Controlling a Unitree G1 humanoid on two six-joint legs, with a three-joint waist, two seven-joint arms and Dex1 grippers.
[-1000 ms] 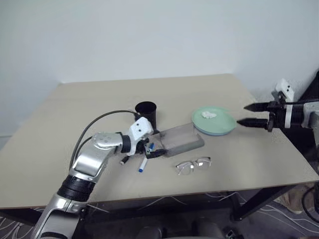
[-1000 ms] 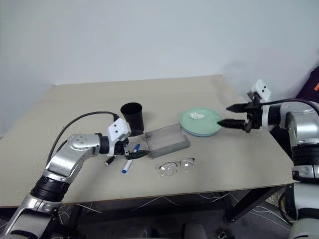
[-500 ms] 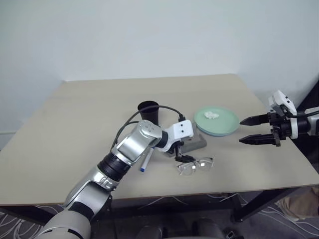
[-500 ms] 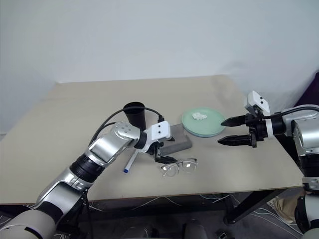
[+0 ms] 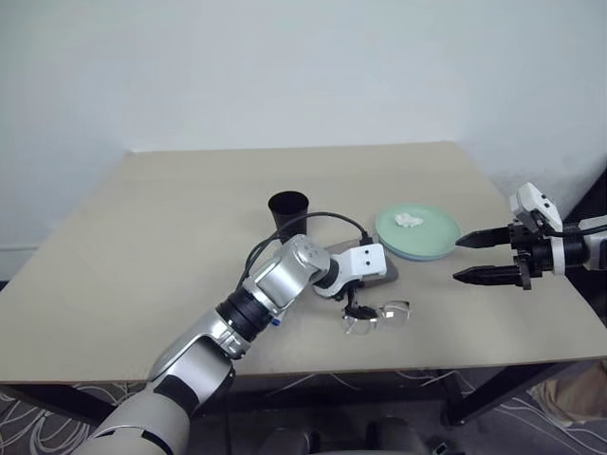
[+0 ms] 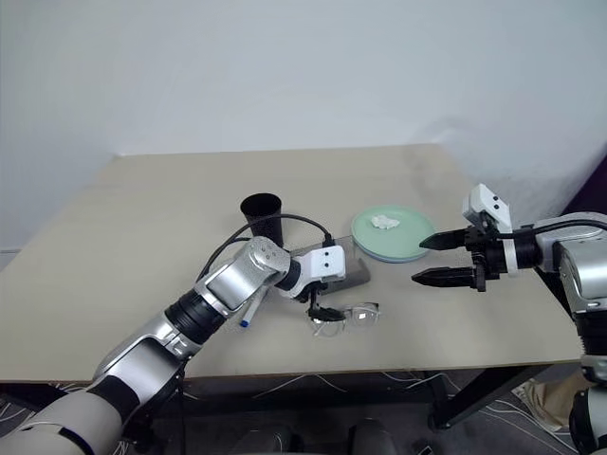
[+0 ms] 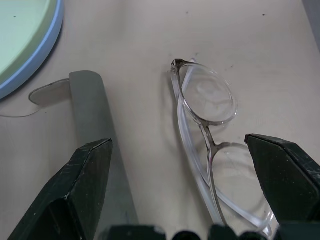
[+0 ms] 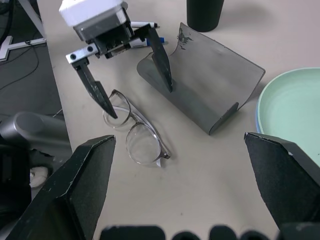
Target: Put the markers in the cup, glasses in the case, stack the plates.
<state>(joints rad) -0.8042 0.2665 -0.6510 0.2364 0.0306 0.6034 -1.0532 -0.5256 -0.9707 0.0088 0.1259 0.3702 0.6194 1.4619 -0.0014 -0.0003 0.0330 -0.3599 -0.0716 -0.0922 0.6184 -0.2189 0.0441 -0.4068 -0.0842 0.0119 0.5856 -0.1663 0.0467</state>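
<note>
My left gripper (image 6: 318, 308) hangs open just over the left end of the glasses (image 6: 349, 316), which lie folded on the table in front of the case. In the left wrist view the glasses (image 7: 207, 130) lie between its fingers, untouched. The grey case (image 8: 200, 90) lies open, lid up, beside the black cup (image 6: 262, 216). Two markers (image 8: 145, 27) lie behind the left gripper (image 8: 140, 100); the blue-capped one (image 6: 248, 311) shows under the left forearm. The mint green plate (image 6: 392, 234) sits on the light blue one (image 7: 47, 45). My right gripper (image 6: 432, 258) is open above the table, right of the plates.
A small white lump (image 6: 383, 222) lies on the mint plate. The table (image 6: 142, 218) has broad bare room at the left and the back. Its right edge runs close under my right arm, and a plain wall stands behind.
My left arm has swung right, from over the markers to over the glasses, fingers still open. The right gripper has moved a little toward the table's front edge. The camera has shifted slightly.
</note>
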